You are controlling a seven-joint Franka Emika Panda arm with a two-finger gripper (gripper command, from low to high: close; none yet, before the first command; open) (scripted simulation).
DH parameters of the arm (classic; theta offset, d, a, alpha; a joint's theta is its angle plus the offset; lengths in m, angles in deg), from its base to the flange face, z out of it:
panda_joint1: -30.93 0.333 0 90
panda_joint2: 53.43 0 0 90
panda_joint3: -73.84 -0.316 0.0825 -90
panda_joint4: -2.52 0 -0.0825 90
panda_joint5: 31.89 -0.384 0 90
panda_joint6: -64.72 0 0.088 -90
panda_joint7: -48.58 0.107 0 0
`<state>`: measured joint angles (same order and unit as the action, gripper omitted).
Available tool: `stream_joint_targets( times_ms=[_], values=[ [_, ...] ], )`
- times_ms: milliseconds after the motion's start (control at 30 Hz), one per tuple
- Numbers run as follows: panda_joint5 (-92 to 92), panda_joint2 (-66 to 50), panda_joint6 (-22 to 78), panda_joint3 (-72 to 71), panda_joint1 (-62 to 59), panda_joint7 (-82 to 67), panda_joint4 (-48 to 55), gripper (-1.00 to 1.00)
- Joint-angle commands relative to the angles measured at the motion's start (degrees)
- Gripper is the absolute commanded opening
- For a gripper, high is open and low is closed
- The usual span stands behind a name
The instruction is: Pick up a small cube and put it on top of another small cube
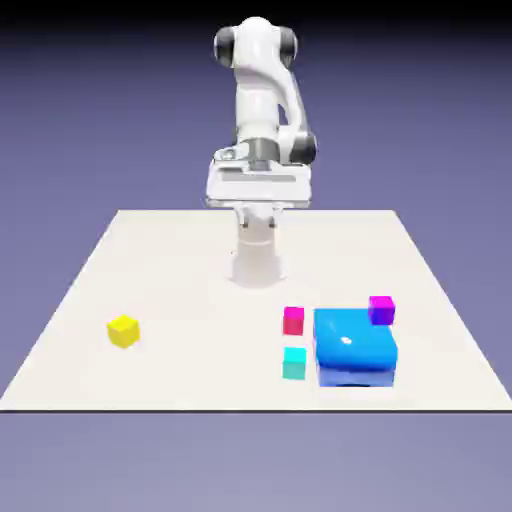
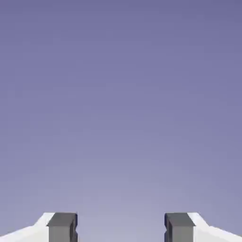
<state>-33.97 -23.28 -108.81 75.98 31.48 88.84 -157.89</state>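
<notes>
White desk, tool high, cubes apart

The tool hangs open, its fingertips wide apart and holding nothing. On the desk, a big blue block sits right; the yellow cube rests left, well apart from the pink cube.

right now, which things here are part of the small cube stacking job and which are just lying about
For the job:
- small bright-yellow cube
- small hot-pink cube
- white robot arm's grey-tipped fingers, open and empty

Just lying about:
- small teal cube
- small purple-violet cube
- big glossy blue block
</notes>
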Motion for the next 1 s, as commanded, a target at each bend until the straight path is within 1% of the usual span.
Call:
stream_joint_targets(
  times_ms=[0,667,700,967],
  values=[
    [-1.7,-2.1,0.4,1.8,-0.1,-1.8,0.5,0.00],
    [-35.9,-43.2,8.3,36.8,-2.3,-38.0,10.2,0.00],
    [-35.9,-43.2,8.3,36.8,-2.3,-38.0,10.2,0.00],
    [-55.9,-53.8,4.8,22.5,-13.6,-54.2,16.4,0.00]
  ],
)
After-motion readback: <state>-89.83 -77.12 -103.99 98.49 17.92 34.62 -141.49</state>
